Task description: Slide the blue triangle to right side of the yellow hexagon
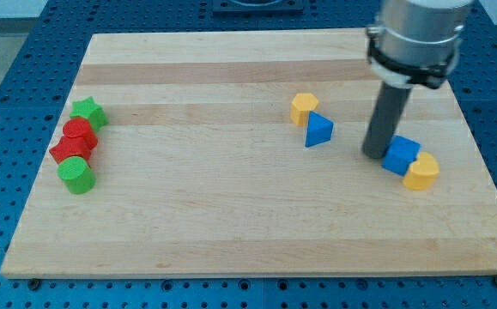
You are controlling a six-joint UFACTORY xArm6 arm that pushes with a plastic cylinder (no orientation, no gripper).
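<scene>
The blue triangle (318, 130) sits near the middle of the wooden board (231, 223), touching the yellow hexagon (303, 109) and lying at about four o'clock from it, so lower right rather than squarely to the right. You could judge the task nearly done: the triangle is already on the hexagon's right-hand half, but it hangs lower than a clean three o'clock placement would want. What seems left is a short nudge toward the view's top, if you hold to a strict reading.

My tip (375, 154) carries no jaws to open or close; it is a bare rod, resting on the board and holding nothing. It stands at roughly four o'clock from the triangle, apart from it, and just beside a blue cube (401, 155) at the tip's three o'clock. Whether it touches that cube you cannot tell from here. A second yellow block (421, 171), rounded in shape, touches the cube at its four o'clock.

Well apart at the board's nine o'clock edge you have a tight cluster: a green star (87, 111), a red cylinder (80, 131), a red star (68, 150) and a green cylinder (76, 174).
</scene>
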